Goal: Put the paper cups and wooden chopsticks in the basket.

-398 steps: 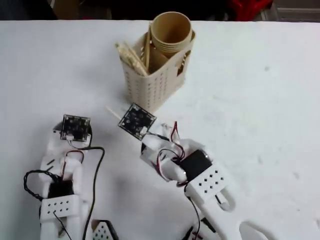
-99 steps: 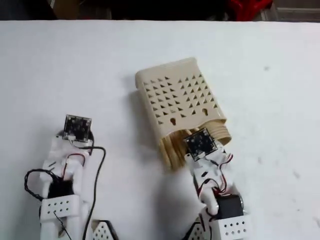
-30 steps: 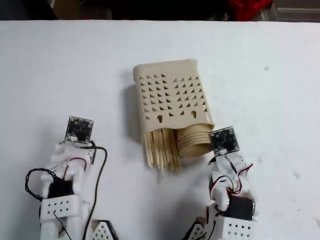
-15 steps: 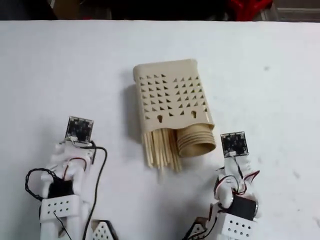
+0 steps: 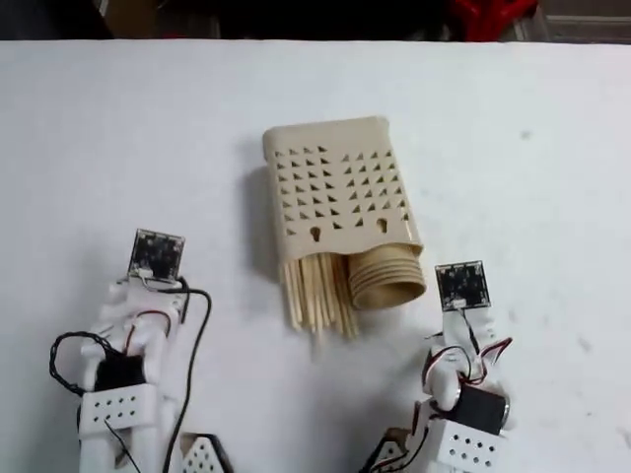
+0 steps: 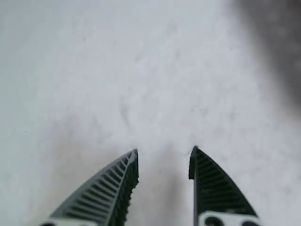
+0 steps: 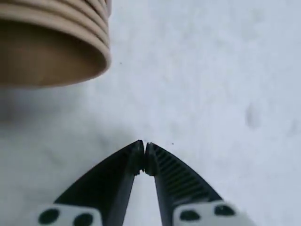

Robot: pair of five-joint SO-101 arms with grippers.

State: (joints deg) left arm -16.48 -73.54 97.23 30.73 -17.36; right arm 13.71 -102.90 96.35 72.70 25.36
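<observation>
The cream perforated basket (image 5: 337, 187) lies on its side in the middle of the white table, mouth toward the arms. A nested stack of paper cups (image 5: 385, 278) pokes out of its mouth, and a bundle of wooden chopsticks (image 5: 315, 296) sticks out beside it. In the right wrist view the cups' rims (image 7: 51, 42) lie close ahead of my right gripper (image 7: 144, 157), which is shut on nothing over bare table. My left gripper (image 6: 163, 165) is open above bare table, well to the left of the basket. In the high view the right arm (image 5: 461, 296) stands just right of the cups.
The white table (image 5: 532, 148) runs wide on all sides of the basket. A dark strip with a red object (image 5: 488, 15) lies beyond the far edge. The left arm (image 5: 138, 325) rests near the front left, with black cables looping beside it.
The basket, upright at first, has been laid on its side with the cups and chopsticks in it. After that my right arm drew back and to the right, away from the cups.
</observation>
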